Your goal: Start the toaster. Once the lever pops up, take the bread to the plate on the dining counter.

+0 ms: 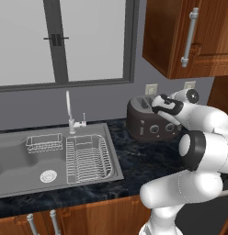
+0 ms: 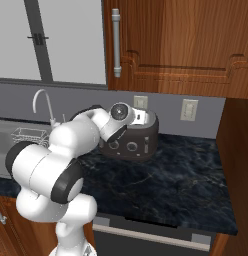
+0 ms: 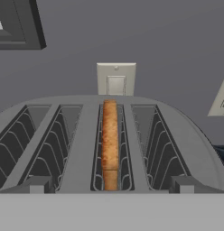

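A grey wall backs a dark marbled stone worktop (image 2: pixel 161 175) with bluish veining, under reddish-brown wooden wall cabinets (image 2: pixel 181 45) with panelled doors and a brushed-metal bar handle (image 2: pixel 116 42). The toaster (image 2: pixel 133 135) sits at the back of the worktop against the wall, a rounded brown-grey body with small round knobs and slots on its front, just below two pale wall outlets (image 2: pixel 189 109). The hand view looks down onto its top: four long slots lined with curved wire guides, and the bread (image 3: pixel 109 142) — a thin tan-brown slice with a grainy crust, seen edge-on — standing upright in the third slot from the left in that view. The left base view hides only some of the slots behind the arm's white, glossy, dark-jointed links. The left base view adds a steel sink (image 1: pixel 51 158) set into the worktop, holding a wire dish rack (image 1: pixel 88 160) and a smaller wire basket (image 1: pixel 44 143), with a slim curved tap (image 1: pixel 70 112) beneath a large grey-framed window (image 1: pixel 65 41). The pincer hovers over the toaster's top — its jaws stand fully apart, holding nothing. No writing or brand can be read anywhere.
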